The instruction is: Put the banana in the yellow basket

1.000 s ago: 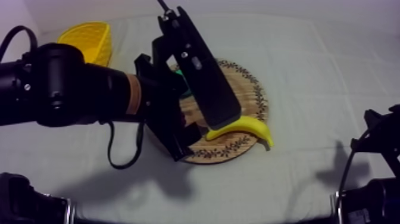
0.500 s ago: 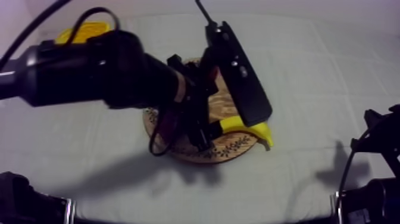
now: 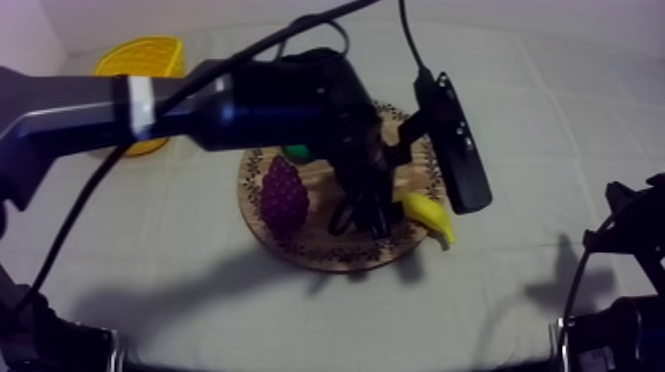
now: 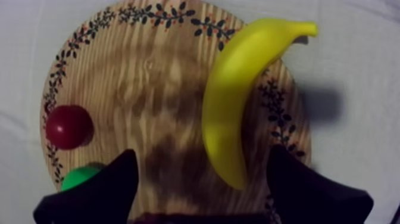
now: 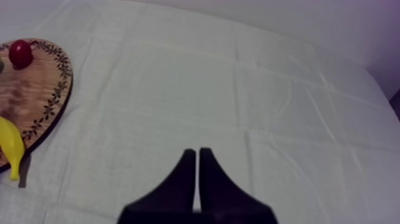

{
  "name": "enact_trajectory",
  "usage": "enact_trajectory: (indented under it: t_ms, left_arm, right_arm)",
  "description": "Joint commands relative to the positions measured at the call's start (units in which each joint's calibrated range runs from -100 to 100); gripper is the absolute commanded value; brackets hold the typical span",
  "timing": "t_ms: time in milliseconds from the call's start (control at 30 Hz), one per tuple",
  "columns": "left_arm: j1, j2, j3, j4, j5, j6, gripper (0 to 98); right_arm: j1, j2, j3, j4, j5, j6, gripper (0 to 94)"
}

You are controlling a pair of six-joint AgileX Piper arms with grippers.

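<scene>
The yellow banana [image 4: 238,101] lies along one side of the round wooden board [image 4: 149,77], its tip reaching past the patterned rim. My left gripper [image 4: 202,193] hangs open just above the board, and the banana's near end sits between its black fingers [image 4: 113,187] without touching them. From above, the left gripper [image 3: 368,216] is over the board's right half, next to the banana [image 3: 430,216]. The yellow basket [image 3: 139,57] stands at the far left. My right gripper [image 5: 198,179] is shut on nothing, over the cloth to the right of the board [image 5: 36,101].
On the board also sit a bunch of purple grapes [image 3: 283,195], a green pear [image 3: 296,152] and a small red fruit [image 4: 69,126]. My left arm crosses the table from the left over the board. Bare cloth lies right of the board.
My left arm has swung rightward across the board, uncovering the grapes, and its gripper has come down near the banana. The right arm has not moved.
</scene>
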Motion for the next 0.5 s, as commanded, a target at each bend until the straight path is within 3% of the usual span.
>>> enact_trajectory:
  t_ms: [0, 467]
  left_arm:
    - [-0.1, 3.4, -5.2, -0.12, 3.2, -0.4, 78.6]
    - [-0.3, 12.7, -15.7, -1.18, 13.9, -1.1, 74.2]
  right_arm:
    - [0.0, 0.0, 0.0, 0.0, 0.0, 0.0, 0.3]
    - [0.0, 0.0, 0.0, 0.0, 0.0, 0.0, 0.3]
